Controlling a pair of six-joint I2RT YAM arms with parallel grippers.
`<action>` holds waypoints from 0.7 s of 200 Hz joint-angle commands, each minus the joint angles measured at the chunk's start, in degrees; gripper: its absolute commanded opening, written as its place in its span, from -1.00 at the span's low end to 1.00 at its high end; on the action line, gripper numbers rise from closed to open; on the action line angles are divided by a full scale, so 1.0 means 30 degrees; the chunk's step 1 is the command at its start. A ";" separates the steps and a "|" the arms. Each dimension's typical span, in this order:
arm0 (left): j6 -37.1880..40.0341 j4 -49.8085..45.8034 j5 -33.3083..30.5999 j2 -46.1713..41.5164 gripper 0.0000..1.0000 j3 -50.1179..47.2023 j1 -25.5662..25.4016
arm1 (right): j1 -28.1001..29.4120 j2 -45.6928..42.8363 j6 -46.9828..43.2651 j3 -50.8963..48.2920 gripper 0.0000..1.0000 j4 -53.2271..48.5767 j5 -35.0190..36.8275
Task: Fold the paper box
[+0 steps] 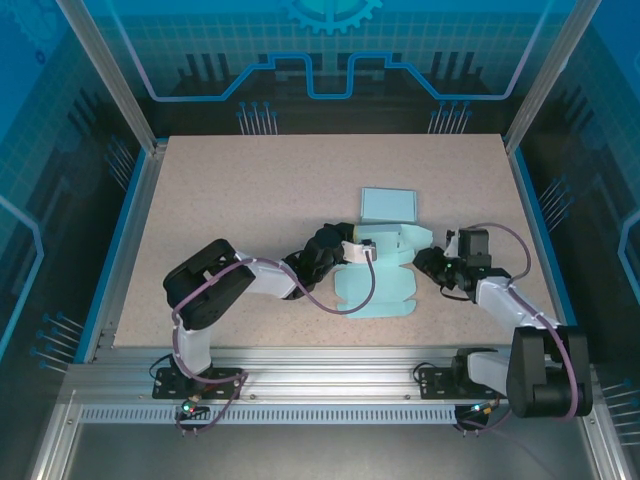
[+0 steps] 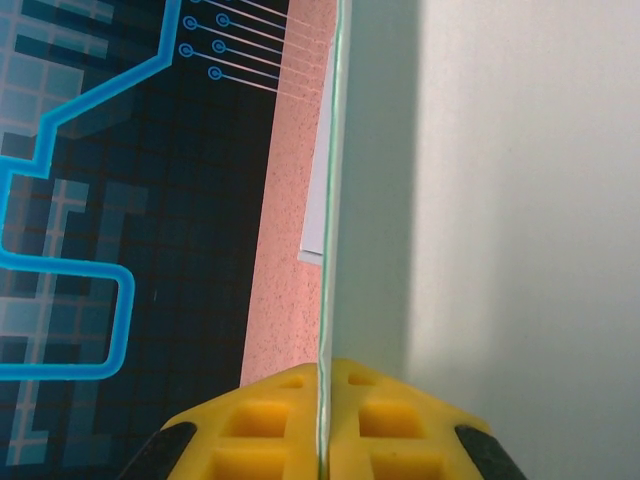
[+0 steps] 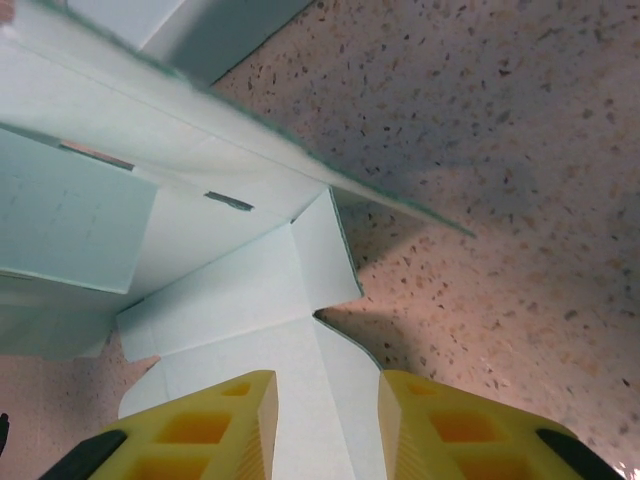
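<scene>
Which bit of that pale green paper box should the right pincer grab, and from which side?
Probably the side flap on the right edge of the paper box, approached edge-on from the right. The sheet is thin, and this flap casts a shadow on the table, so it seems lifted enough for a finger beneath. The right pincer faces it, open; the left pincer pinches another edge.

Left gripper [image 2: 322, 420] pinched, right gripper [image 3: 320, 425] — ajar

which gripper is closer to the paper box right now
Left: the left gripper is shut on a panel edge of the paper box; the right gripper sits open over its right flap.
</scene>
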 commanded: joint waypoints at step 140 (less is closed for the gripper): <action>0.0559 0.0983 -0.0792 0.1233 -0.83 0.0255 -0.0093 | 0.2635 0.3230 0.1100 0.1138 -0.56 0.3975 0.0346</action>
